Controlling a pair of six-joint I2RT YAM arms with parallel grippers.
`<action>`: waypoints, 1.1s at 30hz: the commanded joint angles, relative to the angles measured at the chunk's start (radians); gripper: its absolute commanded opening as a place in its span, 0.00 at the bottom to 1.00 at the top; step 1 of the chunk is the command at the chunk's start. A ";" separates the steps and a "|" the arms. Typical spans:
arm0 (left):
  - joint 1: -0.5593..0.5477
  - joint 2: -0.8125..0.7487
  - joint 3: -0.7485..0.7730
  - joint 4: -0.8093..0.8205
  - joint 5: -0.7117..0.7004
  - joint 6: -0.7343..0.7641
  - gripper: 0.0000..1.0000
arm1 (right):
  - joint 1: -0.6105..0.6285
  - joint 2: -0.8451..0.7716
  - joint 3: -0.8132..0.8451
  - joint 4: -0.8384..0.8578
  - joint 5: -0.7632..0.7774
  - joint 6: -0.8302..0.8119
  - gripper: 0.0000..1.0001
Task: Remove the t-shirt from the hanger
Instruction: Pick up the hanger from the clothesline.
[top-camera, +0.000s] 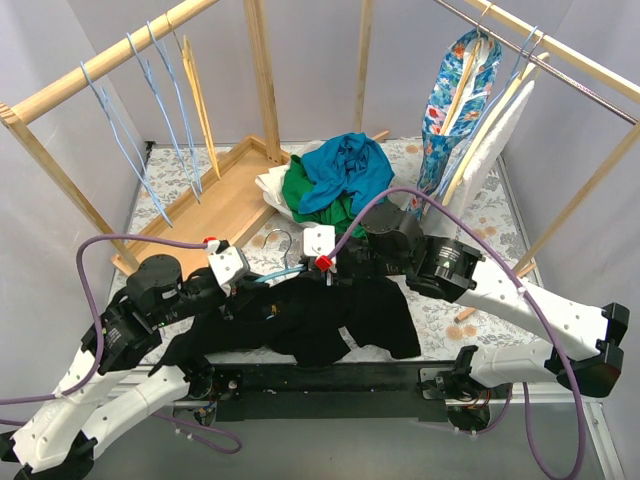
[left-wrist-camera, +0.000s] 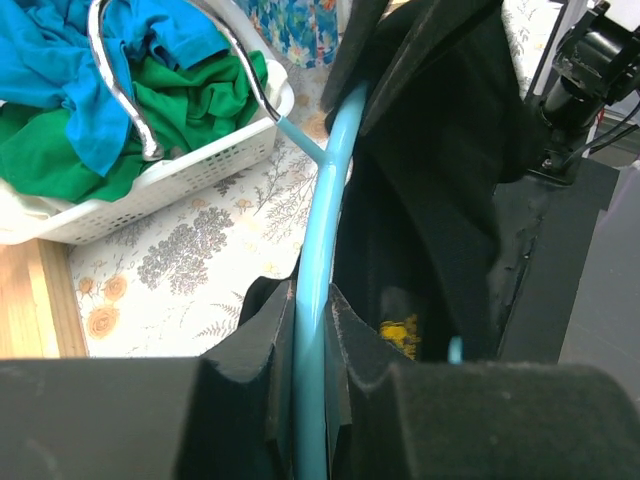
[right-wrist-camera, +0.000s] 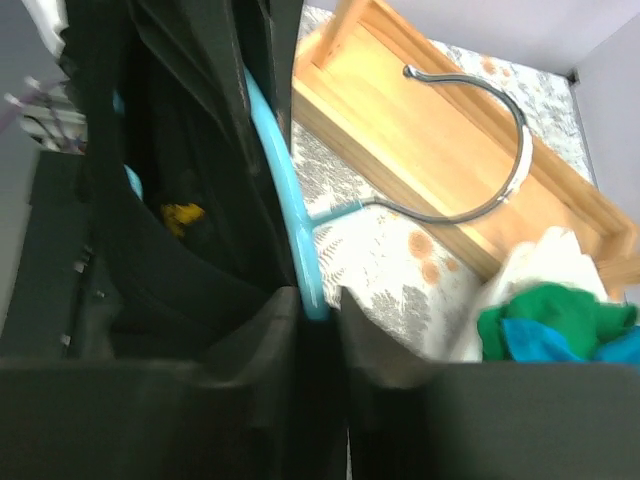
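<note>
A black t-shirt (top-camera: 310, 318) is held up above the near edge of the table, still over a light-blue hanger (top-camera: 272, 275) with a metal hook (top-camera: 281, 240). My left gripper (top-camera: 255, 282) is shut on the hanger's blue bar (left-wrist-camera: 318, 220) just below the hook (left-wrist-camera: 120, 90), with the black shirt (left-wrist-camera: 440, 170) to its right. My right gripper (top-camera: 322, 268) is opening around the other arm of the blue hanger (right-wrist-camera: 290, 210); the shirt (right-wrist-camera: 170, 170) hangs to its left and the hook (right-wrist-camera: 480, 190) curves beyond it.
A white basket (top-camera: 275, 190) of blue and green clothes stands behind the grippers, also in the left wrist view (left-wrist-camera: 150, 190). A wooden tray (top-camera: 215, 200) sits at back left. Wooden racks with hangers (top-camera: 150, 110) and hung garments (top-camera: 455, 100) flank the table.
</note>
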 joint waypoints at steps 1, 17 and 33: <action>0.003 0.039 0.038 0.103 0.014 0.009 0.00 | 0.015 0.033 0.067 0.091 -0.118 0.073 0.40; 0.003 0.015 0.047 0.114 0.025 0.006 0.00 | 0.014 0.130 0.069 0.160 -0.031 0.120 0.48; 0.005 -0.007 0.035 0.117 0.031 -0.011 0.00 | 0.011 0.128 0.064 0.262 -0.051 0.150 0.02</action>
